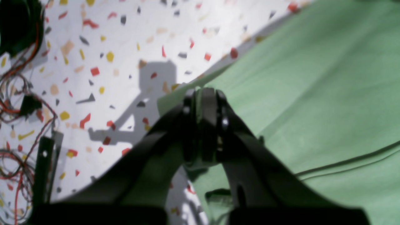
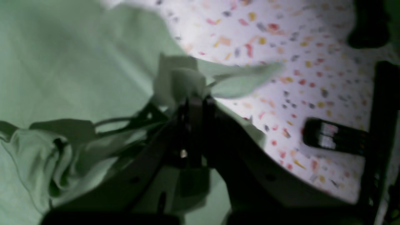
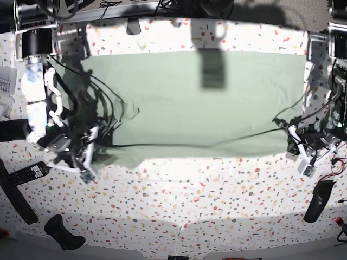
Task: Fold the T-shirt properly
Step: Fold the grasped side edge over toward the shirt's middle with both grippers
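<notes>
The pale mint-green T-shirt (image 3: pixel 206 114) lies spread wide across the speckled table, its lower edge folded along a dark crease. In the base view my left gripper (image 3: pixel 291 135) sits at the shirt's right lower corner. Up close, the left gripper (image 1: pixel 203 93) is shut on the fabric's edge, with the T-shirt (image 1: pixel 312 93) running off to the right. On the other side, my right gripper (image 3: pixel 93 142) is at the shirt's left lower corner. In the right wrist view the right gripper (image 2: pixel 193 101) is shut on a bunched fold of the T-shirt (image 2: pixel 62 62), and a flap sticks up past its tips.
A black remote control (image 3: pixel 30 173) (image 2: pixel 334 137) lies on the table left of the right arm. A black handle-like object (image 3: pixel 317 201) sits at the right front, another dark piece (image 3: pixel 62 233) at the left front. Loose red and black wires (image 1: pixel 18 93) hang beside the left arm.
</notes>
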{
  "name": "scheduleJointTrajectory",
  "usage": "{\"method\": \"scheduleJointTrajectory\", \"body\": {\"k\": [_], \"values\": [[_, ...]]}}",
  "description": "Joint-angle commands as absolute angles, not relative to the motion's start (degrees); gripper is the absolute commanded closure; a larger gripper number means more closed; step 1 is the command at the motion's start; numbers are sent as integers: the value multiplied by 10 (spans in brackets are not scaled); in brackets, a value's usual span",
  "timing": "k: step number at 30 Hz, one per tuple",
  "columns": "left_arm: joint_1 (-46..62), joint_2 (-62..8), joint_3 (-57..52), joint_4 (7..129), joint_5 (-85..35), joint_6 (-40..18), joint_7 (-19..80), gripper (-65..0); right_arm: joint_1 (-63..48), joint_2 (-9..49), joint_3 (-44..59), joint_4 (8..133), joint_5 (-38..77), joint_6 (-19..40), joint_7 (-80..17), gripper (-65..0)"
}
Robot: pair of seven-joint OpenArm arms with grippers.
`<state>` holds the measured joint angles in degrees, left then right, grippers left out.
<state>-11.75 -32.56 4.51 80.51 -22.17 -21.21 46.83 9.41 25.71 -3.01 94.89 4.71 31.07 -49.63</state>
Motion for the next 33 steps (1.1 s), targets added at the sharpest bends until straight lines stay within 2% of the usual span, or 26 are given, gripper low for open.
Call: {"method": "scheduleJointTrajectory", "body": {"k": [1, 6, 17, 24, 33], "values": [[-132, -336, 41, 815, -225, -211, 459, 0, 100, 265, -12, 965, 49, 309, -492, 0], [-131, -335, 41, 815, -226, -212, 473, 0, 65, 265, 36, 970, 51, 309, -491, 0], [-131, -335, 41, 815, -230, -212, 524, 0, -17, 263, 39, 970, 51, 309, -484, 0], [-131, -335, 41, 815, -302, -265, 554, 0, -24, 263, 39, 970, 50, 309, -486, 0], [-132, -335, 41, 815, -316, -268, 605, 0, -24, 263, 39, 970, 51, 309, -526, 0]]}}
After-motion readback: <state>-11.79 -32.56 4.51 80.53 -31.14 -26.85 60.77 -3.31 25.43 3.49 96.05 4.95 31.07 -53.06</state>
